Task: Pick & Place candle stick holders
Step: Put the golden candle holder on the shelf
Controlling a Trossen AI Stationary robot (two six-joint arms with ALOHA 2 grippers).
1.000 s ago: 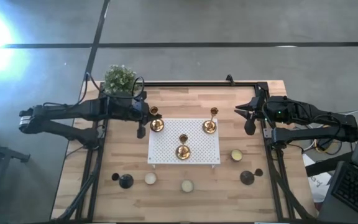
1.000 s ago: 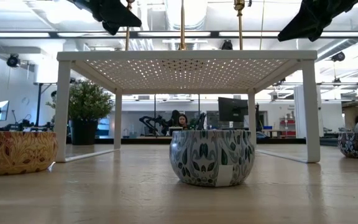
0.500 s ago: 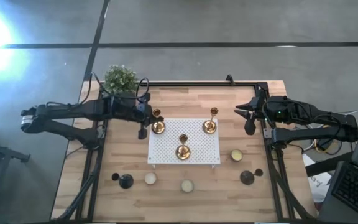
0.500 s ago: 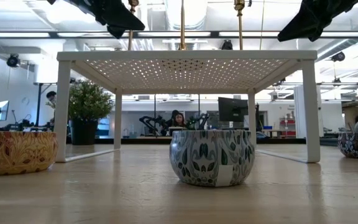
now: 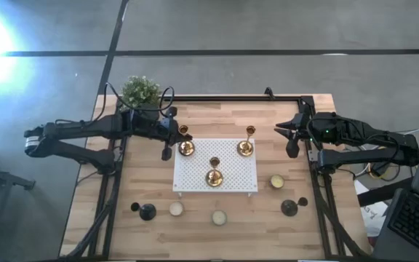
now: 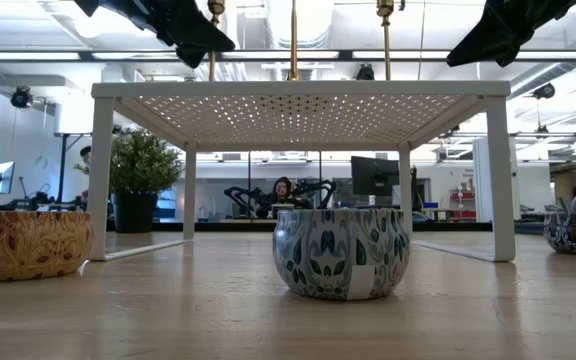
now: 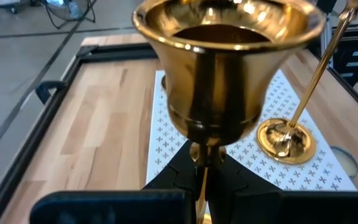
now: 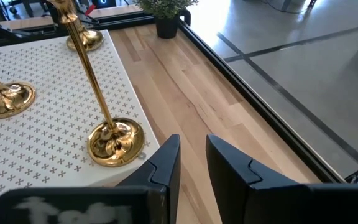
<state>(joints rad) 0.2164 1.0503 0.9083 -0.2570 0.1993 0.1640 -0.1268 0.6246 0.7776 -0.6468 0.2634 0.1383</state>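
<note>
Three brass candle stick holders show on a white perforated stand (image 5: 215,164): one at its far left corner (image 5: 185,148), one at the far right (image 5: 245,147), and one at the middle near edge (image 5: 213,177). My left gripper (image 5: 174,140) is shut on the far-left holder (image 7: 229,56). My right gripper (image 5: 291,142) hangs over the table right of the stand, its fingers (image 8: 166,165) a narrow gap apart and empty. Squat black holders stand on the table at the near left (image 5: 147,212) and near right (image 5: 289,208). My left gripper pinches the holder's slim stem (image 7: 201,157) just under its cup, between the two fingers. The fingers come about level from the table's left side and lie across the stem. The holder stands upright. Its base shows at the stand's far left corner.
Patterned candle tins sit on the table near the stand (image 5: 175,209) (image 5: 219,217) (image 5: 276,181). A potted plant (image 5: 140,93) stands at the far left corner. A black frame (image 5: 268,98) runs along the table's far and side edges. People sit in the room behind.
My left gripper has moved a little toward the table's right edge with the brass holder. The holder stays upright and is now farther in over the stand's far left corner. My right arm has kept still.
</note>
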